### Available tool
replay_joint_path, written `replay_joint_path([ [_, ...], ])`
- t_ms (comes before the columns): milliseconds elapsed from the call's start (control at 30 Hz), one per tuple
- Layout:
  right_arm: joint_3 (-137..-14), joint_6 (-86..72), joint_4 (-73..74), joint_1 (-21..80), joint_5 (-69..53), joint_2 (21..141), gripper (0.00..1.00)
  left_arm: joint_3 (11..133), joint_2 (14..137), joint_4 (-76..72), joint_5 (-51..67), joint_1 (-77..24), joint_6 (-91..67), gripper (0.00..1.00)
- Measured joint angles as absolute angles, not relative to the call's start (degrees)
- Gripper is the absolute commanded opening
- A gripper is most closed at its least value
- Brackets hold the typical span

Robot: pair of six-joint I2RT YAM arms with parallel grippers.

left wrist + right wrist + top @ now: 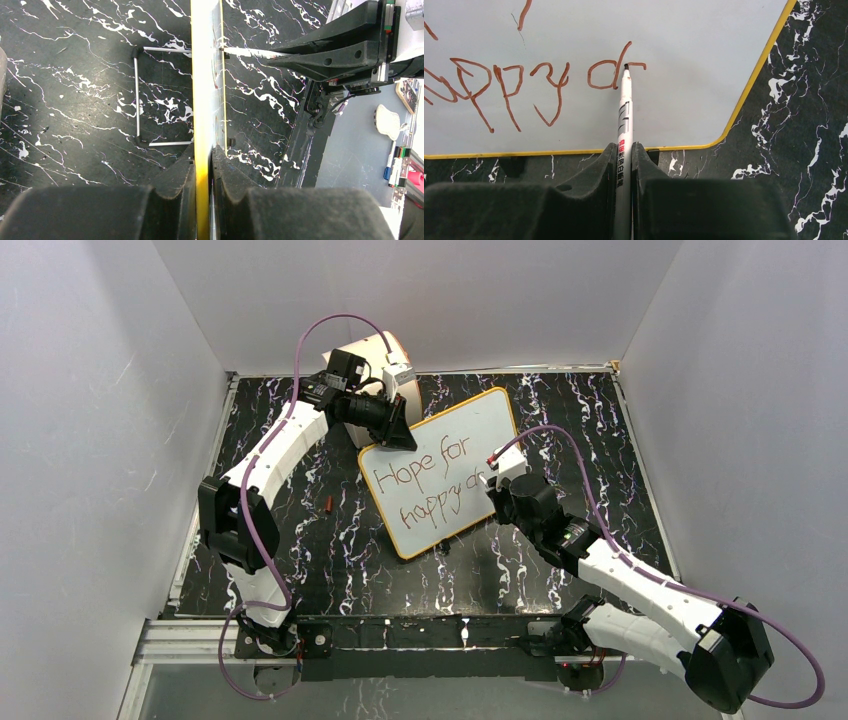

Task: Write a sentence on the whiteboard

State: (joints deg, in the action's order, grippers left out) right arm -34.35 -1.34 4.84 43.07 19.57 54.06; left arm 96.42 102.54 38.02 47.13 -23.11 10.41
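The whiteboard (440,430) stands tilted on the black marble table, white with a yellow-orange rim. Red-brown lettering (420,472) reads "Hope for" above "happy d" with a fresh short stroke. My left gripper (398,428) is shut on the board's upper left edge; in the left wrist view the board's yellow edge (202,100) runs between the jaws (203,167). My right gripper (497,478) is shut on a white marker (624,115). Its tip (626,66) touches the board (674,40) just right of the "d" (603,75).
A cream cylinder drum (385,352) stands behind the left gripper at the back. A small red marker cap (328,504) lies on the table left of the board. The board's wire stand (137,95) shows behind it. Grey walls enclose the table.
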Motion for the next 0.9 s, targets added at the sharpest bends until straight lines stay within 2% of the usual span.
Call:
replay_joint_path([
  [900, -34.3, -3.6, 9.0, 43.1, 22.4, 54.1, 0.0, 96.5, 102.5, 38.2, 47.2, -23.1, 10.4, 0.0],
])
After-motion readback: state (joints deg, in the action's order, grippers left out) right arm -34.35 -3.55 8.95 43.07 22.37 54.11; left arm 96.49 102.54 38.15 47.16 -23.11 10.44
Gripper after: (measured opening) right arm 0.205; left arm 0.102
